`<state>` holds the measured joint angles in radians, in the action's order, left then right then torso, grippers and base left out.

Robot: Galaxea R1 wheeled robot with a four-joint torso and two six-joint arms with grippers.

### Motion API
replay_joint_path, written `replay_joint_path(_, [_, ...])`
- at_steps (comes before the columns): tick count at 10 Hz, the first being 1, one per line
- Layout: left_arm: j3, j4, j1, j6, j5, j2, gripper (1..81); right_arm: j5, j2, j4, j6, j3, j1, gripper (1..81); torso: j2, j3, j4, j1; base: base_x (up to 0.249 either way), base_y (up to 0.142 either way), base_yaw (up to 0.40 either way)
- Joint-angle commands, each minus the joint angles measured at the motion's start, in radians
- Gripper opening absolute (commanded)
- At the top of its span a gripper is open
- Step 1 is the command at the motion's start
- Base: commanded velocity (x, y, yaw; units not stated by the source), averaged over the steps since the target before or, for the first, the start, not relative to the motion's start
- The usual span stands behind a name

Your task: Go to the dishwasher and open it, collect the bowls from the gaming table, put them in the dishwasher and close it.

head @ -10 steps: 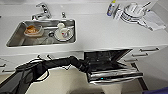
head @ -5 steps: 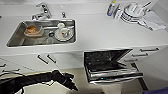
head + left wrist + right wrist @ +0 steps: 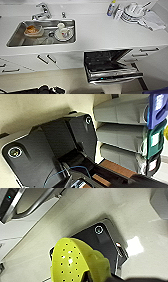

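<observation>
The yellow-green bowl (image 3: 75,263) is cut off by the frame's edge.

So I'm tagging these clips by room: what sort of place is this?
Most likely an office kitchenette: a white counter with a steel sink holding dishes, a dishwasher with its door partly open, and stacked white plates nearby.

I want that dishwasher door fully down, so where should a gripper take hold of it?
The dishwasher door leans out half open. Take its horizontal bar handle near the middle, coming from the front and above: the bar stands off the steel front, likely leaving a gap for fingers.
</observation>
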<state>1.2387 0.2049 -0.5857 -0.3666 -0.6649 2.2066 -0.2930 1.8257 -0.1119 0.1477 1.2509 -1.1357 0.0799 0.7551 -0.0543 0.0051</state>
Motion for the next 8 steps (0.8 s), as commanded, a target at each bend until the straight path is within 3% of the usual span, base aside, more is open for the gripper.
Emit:
replay_joint_path(1, [0.031, 0.175, -0.303, 0.009, 0.221, -0.027, 81.1, 0.086, -0.138, -0.017, 0.068, -0.122, 0.209, 1.0, 0.0, 0.0, 0.0, 0.0, 0.0, 0.0, 0.0])
replay_joint_path(2, [0.088, 0.214, -0.404, 0.011, 0.301, -0.008, 81.1, 0.146, -0.133, -0.022, 0.093, -0.134, 0.291, 1.0, 0.0, 0.0, 0.0, 0.0, 0.0, 0.0, 0.0])
replay_joint_path(3, [0.125, 0.24, -0.48, 0.011, 0.343, 0.009, 81.1, 0.187, -0.124, -0.031, 0.118, -0.134, 0.359, 1.0, 0.0, 0.0, 0.0, 0.0, 0.0, 0.0, 0.0])
replay_joint_path(5, [0.227, 0.301, -0.614, 0.011, 0.438, 0.058, 81.1, 0.215, -0.155, -0.035, 0.197, -0.145, 0.51, 1.0, 0.0, 0.0, 0.0, 0.0, 0.0, 0.0, 0.0])
replay_joint_path(8, [0.462, 0.311, -0.778, 0.012, 0.608, 0.179, 81.1, 0.327, -0.176, -0.037, 0.302, -0.171, 0.719, 1.0, 0.0, 0.0, 0.0, 0.0, 0.0, 0.0, 0.0])
